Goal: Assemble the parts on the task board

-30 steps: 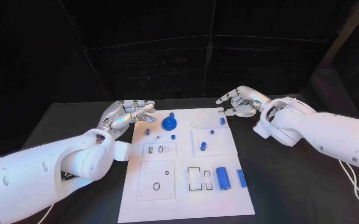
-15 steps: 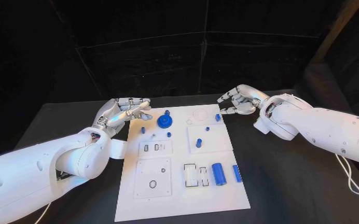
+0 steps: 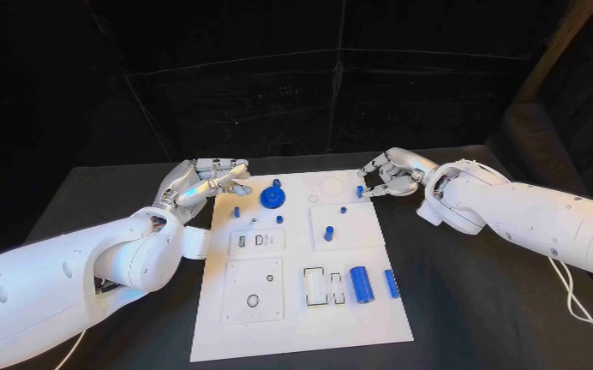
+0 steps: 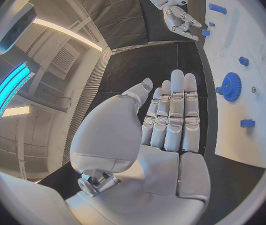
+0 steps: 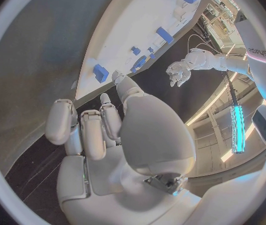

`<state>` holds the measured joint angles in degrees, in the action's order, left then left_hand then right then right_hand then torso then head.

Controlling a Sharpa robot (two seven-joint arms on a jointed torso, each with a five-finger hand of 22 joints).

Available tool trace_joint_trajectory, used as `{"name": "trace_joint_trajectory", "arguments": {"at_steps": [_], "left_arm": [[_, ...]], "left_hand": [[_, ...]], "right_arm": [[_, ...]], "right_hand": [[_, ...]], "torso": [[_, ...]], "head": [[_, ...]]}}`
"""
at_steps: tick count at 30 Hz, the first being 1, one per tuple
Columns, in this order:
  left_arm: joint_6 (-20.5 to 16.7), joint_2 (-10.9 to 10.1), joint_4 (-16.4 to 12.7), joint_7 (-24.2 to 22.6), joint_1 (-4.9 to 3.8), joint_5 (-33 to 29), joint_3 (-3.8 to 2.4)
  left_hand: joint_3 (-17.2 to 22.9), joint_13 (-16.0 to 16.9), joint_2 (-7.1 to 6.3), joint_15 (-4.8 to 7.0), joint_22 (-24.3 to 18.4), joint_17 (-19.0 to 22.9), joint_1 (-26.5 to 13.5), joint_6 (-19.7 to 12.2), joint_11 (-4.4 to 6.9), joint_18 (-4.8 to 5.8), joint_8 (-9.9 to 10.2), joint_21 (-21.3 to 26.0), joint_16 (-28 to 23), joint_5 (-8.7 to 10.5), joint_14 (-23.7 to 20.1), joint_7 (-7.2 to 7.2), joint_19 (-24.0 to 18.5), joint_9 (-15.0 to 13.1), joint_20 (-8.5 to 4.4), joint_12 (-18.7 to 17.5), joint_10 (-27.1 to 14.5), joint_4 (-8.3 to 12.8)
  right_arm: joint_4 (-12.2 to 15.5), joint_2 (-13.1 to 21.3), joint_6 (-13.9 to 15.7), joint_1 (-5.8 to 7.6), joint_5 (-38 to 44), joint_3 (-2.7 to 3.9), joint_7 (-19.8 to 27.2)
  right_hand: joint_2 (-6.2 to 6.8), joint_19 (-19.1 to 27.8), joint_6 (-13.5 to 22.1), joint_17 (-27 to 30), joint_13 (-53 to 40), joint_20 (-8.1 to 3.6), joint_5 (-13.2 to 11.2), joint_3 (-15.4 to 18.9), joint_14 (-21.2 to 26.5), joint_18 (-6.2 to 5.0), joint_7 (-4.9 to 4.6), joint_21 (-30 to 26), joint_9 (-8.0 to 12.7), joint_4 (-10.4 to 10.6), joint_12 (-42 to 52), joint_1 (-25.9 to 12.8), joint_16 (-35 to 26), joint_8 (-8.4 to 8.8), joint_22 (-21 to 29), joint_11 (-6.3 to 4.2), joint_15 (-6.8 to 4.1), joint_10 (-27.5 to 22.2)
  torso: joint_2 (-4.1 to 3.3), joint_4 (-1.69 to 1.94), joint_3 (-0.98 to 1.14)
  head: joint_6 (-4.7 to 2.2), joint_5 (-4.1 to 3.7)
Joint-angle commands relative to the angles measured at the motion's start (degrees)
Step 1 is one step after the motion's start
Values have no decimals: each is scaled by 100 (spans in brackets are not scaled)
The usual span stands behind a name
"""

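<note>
The white task board [image 3: 296,319] lies in the middle of the black table. A blue gear [image 3: 273,197] stands near its far left corner, with small blue pegs [image 3: 279,217] around it. A blue cylinder [image 3: 361,284] and a blue bar [image 3: 392,284] lie at its near right. My left hand [image 3: 207,178] hovers just off the board's far left edge, fingers straight and together [image 4: 170,120], holding nothing. My right hand [image 3: 391,173] is at the far right corner, fingers curved. Its thumb tip is close beside a short blue peg [image 3: 360,191] [image 5: 100,73]; I cannot tell whether they touch.
Black tabletop [image 3: 482,301] surrounds the board on all sides. Raised white blocks with slots and holes [image 3: 256,291] sit on the board's left and middle. A black curtain backs the table.
The camera has shifted. My right hand has come down and in toward the blue peg at the board's far right corner. My left hand has hardly moved.
</note>
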<state>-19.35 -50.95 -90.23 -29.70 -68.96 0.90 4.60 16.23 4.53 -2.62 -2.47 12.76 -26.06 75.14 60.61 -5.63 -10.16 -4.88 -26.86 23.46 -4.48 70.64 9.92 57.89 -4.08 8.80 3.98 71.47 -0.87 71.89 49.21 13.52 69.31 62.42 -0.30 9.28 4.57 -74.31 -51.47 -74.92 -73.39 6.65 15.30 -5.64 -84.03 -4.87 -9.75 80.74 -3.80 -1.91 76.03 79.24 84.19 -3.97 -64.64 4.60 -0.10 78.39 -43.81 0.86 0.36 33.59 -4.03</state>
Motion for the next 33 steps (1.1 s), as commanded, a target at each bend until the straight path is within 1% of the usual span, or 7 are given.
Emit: {"name": "trace_joint_trajectory", "arguments": {"at_steps": [1, 7, 9, 13, 21, 29, 33], "left_arm": [[85, 7, -2, -40, -5, 41, -1], [85, 11, -1, -38, -5, 41, -1], [86, 12, -2, -38, -5, 41, -1], [85, 12, 1, -37, -5, 41, -1], [84, 9, 4, -36, -4, 41, -1], [88, 7, 4, -33, -4, 41, -1], [87, 7, 6, -32, -4, 41, -1]], "left_hand": [[44, -5, -17, 0, -9, -9, -52, 24, -37, -22, 25, 23, -20, 10, -34, 11, -34, 1, 10, -25, -1, -4], [48, -7, -18, -2, -10, -10, -52, 22, -39, -22, 28, 24, -23, 10, -33, 13, -35, 2, 11, -29, -6, -3], [48, -7, -18, -2, -10, -10, -52, 22, -39, -22, 28, 24, -23, 10, -33, 13, -35, 2, 11, -29, -6, -3], [48, -7, -18, -2, -10, -10, -52, 22, -39, -22, 28, 24, -23, 10, -33, 13, -35, 2, 11, -29, -6, -3], [48, -7, -18, -2, -10, -10, -52, 22, -39, -22, 28, 24, -23, 10, -33, 13, -35, 2, 11, -29, -6, -3], [48, -7, -18, -2, -10, -10, -52, 22, -39, -22, 28, 24, -23, 10, -33, 13, -35, 2, 11, -29, -6, -3], [48, -7, -18, -2, -10, -10, -52, 22, -39, -22, 28, 24, -23, 10, -33, 13, -35, 2, 11, -29, -6, -3]], "right_arm": [[-43, -40, -124, 2, 146, 3, 24], [-131, -134, -118, -13, 255, 3, -25], [-167, -168, -127, -18, 290, 3, -45], [-209, -212, -171, -28, 361, 3, -73], [-240, -238, -250, -44, 453, 3, -118], [-266, -241, -278, -48, 491, 3, -163], [-275, -250, -277, -49, 495, 3, -173]], "right_hand": [[6, 37, 44, -160, -1, -7, -39, -1, -313, -45, -12, -20, 4, -42, -34, 71, -26, 27, 6, 13, 43, -32], [-40, 29, 25, -175, -18, -4, -35, -7, -317, -43, -10, -17, -5, -60, -17, 85, -20, 6, -5, 13, 44, -19], [-76, 24, -24, -185, -29, -3, -37, -7, -320, -43, -4, -17, -17, -74, -4, 86, -16, -24, -8, 9, 42, -8], [-126, 16, -143, -196, -47, -10, -41, -4, -324, -42, 15, -16, -37, -108, 16, 86, -12, -91, -13, -8, 30, 8], [-199, -3, -325, -214, -84, -31, -63, -17, -329, -39, 50, -8, -54, -162, 55, 85, -6, -191, -32, -40, 5, 44], [-261, -23, -441, -237, -115, -50, -87, -47, -335, -34, 77, 1, -56, -197, 86, 77, 2, -245, -55, -66, -17, 74], [-288, -33, -478, -249, -129, -58, -99, -64, -339, -31, 85, 6, -54, -207, 98, 71, 8, -260, -67, -74, -24, 87]], "torso": [[3, -1, 0], [5, -3, -1], [3, 6, -4], [3, 6, -4], [3, -9, 0], [5, 5, 1], [6, 2, 3]], "head": [[-1, -12], [0, -11], [4, -17], [14, -9], [23, 0], [33, -9], [39, -5]]}}
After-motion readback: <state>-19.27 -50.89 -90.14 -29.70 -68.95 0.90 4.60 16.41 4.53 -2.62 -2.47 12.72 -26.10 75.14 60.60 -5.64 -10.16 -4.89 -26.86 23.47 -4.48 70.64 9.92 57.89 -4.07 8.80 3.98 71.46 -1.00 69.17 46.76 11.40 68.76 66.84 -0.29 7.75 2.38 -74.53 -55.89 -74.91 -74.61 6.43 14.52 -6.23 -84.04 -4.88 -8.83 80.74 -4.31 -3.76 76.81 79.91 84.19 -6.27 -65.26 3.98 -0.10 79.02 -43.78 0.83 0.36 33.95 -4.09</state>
